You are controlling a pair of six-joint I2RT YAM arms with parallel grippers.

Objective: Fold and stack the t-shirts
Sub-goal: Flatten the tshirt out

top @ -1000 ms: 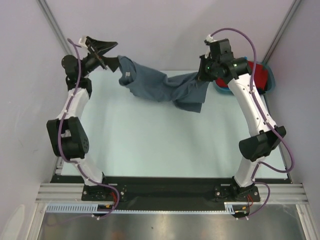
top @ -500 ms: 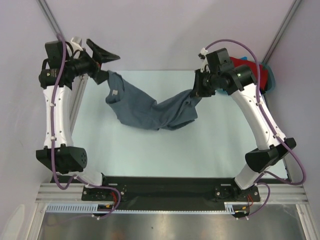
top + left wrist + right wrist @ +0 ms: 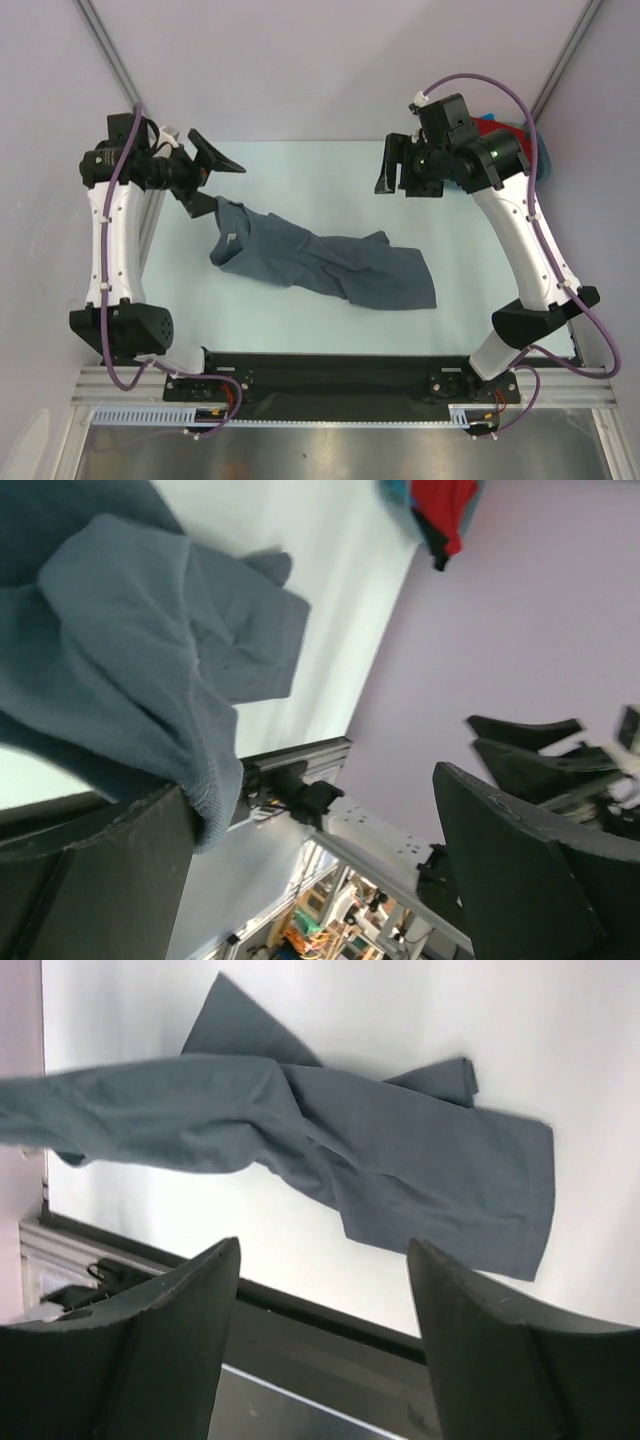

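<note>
The dark slate-grey t-shirt (image 3: 330, 265) lies crumpled in a long strip across the table, also seen in the right wrist view (image 3: 400, 1160). Its left end (image 3: 130, 680) drapes over one finger of my left gripper (image 3: 222, 185), which stands wide open (image 3: 315, 780) and is not clamped on it. My right gripper (image 3: 393, 185) hangs open above the table's far right with nothing between its fingers (image 3: 325, 1245). The red t-shirt (image 3: 488, 125) sits in the teal tub at the far right, mostly hidden behind my right arm; it also shows in the left wrist view (image 3: 440, 505).
The teal tub (image 3: 541, 155) stands on the table's far right corner. A black rail (image 3: 330, 365) runs along the near table edge between the arm bases. Purple-grey walls close in the left, back and right sides.
My right gripper has opened and let go of the grey t-shirt, whose right end dropped flat onto the table. The left gripper moved down and nearer, with the shirt's end still hanging on one finger.
</note>
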